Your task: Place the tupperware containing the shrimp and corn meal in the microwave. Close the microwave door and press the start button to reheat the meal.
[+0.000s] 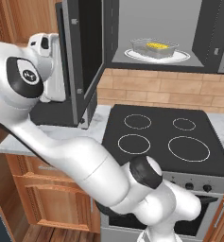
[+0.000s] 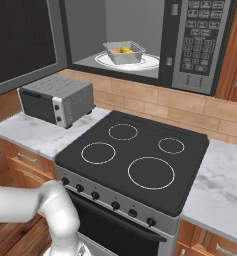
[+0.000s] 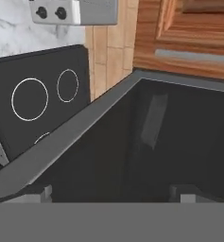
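The tupperware (image 1: 153,47) with the shrimp and corn meal (image 1: 157,46) sits on the white turntable plate (image 1: 178,56) inside the open microwave (image 2: 200,45), above the far edge of the black stove (image 2: 135,155). The microwave door (image 1: 82,56) stands swung out to the left, over the toaster oven (image 2: 57,99) on the marble desk (image 2: 32,134). The claw (image 3: 116,194) is up close against the door's dark glass, its jaws spread wide and holding nothing.

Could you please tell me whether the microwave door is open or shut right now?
Open: the microwave door is swung wide, exposing the tupperware inside.
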Controlling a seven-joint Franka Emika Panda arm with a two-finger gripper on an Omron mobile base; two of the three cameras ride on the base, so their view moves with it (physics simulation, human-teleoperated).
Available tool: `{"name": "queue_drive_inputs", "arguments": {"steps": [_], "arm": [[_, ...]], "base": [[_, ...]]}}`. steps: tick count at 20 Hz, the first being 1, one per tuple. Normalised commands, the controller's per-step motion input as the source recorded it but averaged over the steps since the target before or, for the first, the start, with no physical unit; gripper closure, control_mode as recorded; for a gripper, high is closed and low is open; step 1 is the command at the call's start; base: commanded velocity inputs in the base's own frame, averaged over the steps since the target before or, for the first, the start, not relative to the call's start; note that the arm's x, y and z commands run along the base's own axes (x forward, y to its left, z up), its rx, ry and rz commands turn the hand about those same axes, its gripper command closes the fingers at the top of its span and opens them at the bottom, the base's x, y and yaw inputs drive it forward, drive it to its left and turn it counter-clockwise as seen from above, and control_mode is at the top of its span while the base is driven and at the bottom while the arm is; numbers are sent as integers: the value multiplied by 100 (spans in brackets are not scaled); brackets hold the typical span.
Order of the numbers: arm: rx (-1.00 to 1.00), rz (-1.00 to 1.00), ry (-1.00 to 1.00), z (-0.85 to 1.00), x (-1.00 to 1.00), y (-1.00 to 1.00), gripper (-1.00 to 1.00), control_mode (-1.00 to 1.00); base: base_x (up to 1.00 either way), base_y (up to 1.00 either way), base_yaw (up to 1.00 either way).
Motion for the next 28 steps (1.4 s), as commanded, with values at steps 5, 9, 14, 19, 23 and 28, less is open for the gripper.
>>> {"name": "queue_drive_inputs", "arguments": {"steps": [5, 9, 14, 19, 23, 28], "arm": [[0, -17, -4, -26, 0, -100, -100, -100], [0, -15, -3, -32, 0, -100, -100, -100], [0, -13, -5, -32, 0, -100, -100, -100], [0, -9, -2, -36, 6, -100, -100, -100], [0, -4, 0, -31, 29, -93, -100, -100], [0, 0, 0, -18, 46, -78, -100, -100]], "base": [[0, 0, 0], [0, 0, 0], [0, 0, 0], [0, 0, 0], [0, 0, 0], [0, 0, 0]]}}
